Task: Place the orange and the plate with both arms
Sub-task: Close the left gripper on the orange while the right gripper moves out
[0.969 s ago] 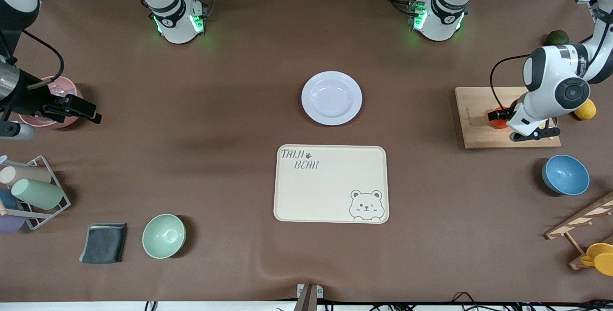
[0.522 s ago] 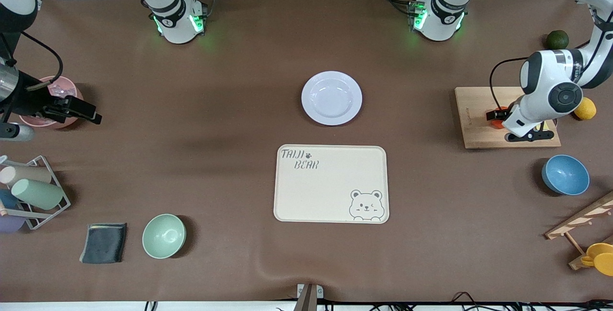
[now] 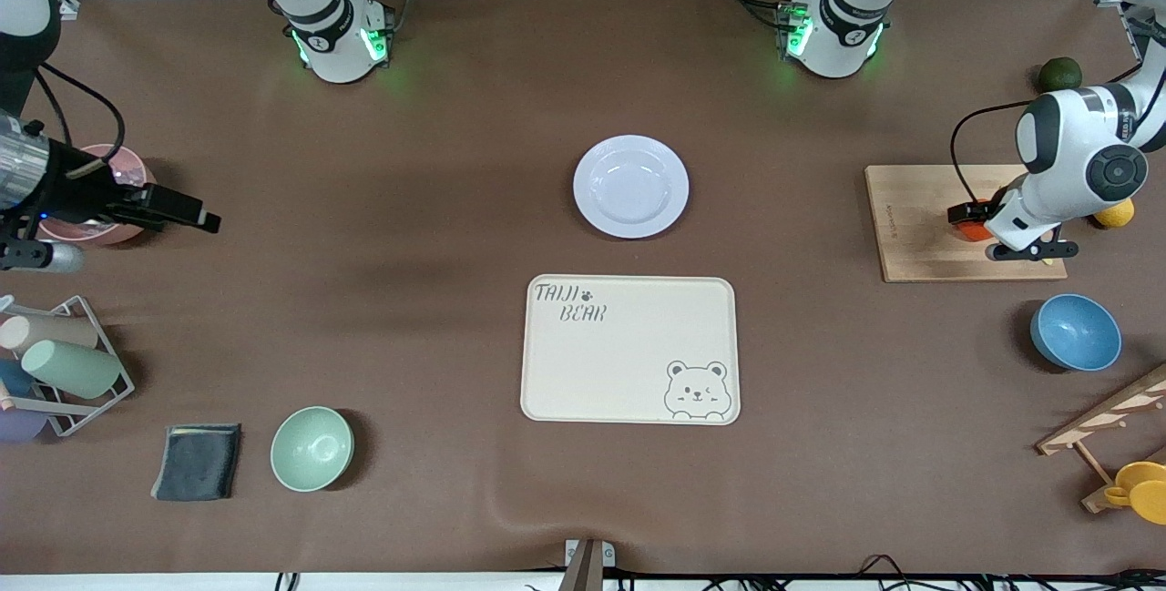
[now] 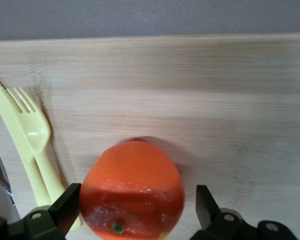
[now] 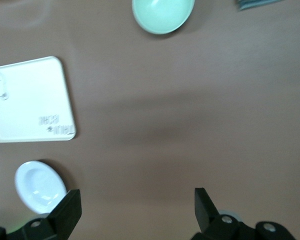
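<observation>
The table (image 3: 437,236) is covered in brown matting and carries everything that follows. The cream bear tray (image 3: 629,350) lies flat at its middle, toward the front camera, and is empty; it is judged the likely destination for both task items.

The wooden cutting board (image 3: 920,227) lies at the left arm's end of the table. The plate (image 3: 630,186) rests upright on the matting, farther from the front camera than the tray and just beside it, untouched, roughly midway between the two arm bases so either arm could reach it. A mint-green bowl (image 3: 311,448) and a blue bowl (image 3: 1075,331) stand well apart from the plate and play no part.

The left gripper (image 4: 134,212) is down at the board with its fingers open, one on each side of the orange (image 4: 132,192). A gap shows between the fruit and at least one finger, so no grip is made yet. The straddling stance is judged to be the set-up for closing on the fruit.

The right gripper (image 5: 134,210) hangs over bare matting at the right arm's end of the table, near a pink bowl (image 3: 114,168), fingers open and holding nothing. Its wrist view takes in the plate, which suggests the arm is turned toward it.

The orange sits on the board, resting on the wood. A yellow plastic fork (image 4: 32,145) lies on the board just beside it, close enough that a closing finger could nudge it.
</observation>
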Action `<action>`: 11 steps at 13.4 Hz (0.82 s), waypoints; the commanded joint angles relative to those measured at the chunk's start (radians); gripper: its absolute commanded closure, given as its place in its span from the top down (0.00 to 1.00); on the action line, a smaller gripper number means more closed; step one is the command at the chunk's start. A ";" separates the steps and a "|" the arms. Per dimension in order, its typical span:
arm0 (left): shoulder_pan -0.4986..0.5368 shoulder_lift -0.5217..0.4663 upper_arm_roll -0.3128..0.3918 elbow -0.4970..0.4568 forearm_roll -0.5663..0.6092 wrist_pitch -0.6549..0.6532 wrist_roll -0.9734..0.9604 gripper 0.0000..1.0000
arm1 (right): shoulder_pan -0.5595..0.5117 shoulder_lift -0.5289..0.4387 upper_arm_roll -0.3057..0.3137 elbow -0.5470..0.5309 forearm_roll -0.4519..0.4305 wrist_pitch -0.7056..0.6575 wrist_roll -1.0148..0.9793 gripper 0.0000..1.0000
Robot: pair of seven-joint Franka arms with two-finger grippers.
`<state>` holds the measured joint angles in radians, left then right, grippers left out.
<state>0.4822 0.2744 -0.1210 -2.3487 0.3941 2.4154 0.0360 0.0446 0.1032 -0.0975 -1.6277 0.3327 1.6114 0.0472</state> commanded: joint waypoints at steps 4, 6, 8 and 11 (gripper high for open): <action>0.006 0.025 -0.006 -0.014 0.012 0.050 -0.001 1.00 | -0.005 -0.022 0.007 -0.147 0.187 0.044 0.010 1.00; 0.006 0.026 -0.006 -0.015 0.014 0.057 0.005 0.51 | 0.007 -0.031 0.008 -0.219 0.215 0.114 0.013 1.00; 0.006 0.023 -0.006 -0.015 0.014 0.057 0.015 0.13 | 0.041 -0.042 0.007 -0.274 0.259 0.165 0.020 1.00; 0.004 -0.033 -0.041 -0.020 0.014 0.045 0.022 0.02 | 0.081 -0.059 0.007 -0.352 0.305 0.223 0.051 1.00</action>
<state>0.4823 0.2934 -0.1311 -2.3553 0.3941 2.4613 0.0436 0.0965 0.1009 -0.0871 -1.8957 0.6000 1.7911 0.0689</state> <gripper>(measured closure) 0.242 0.000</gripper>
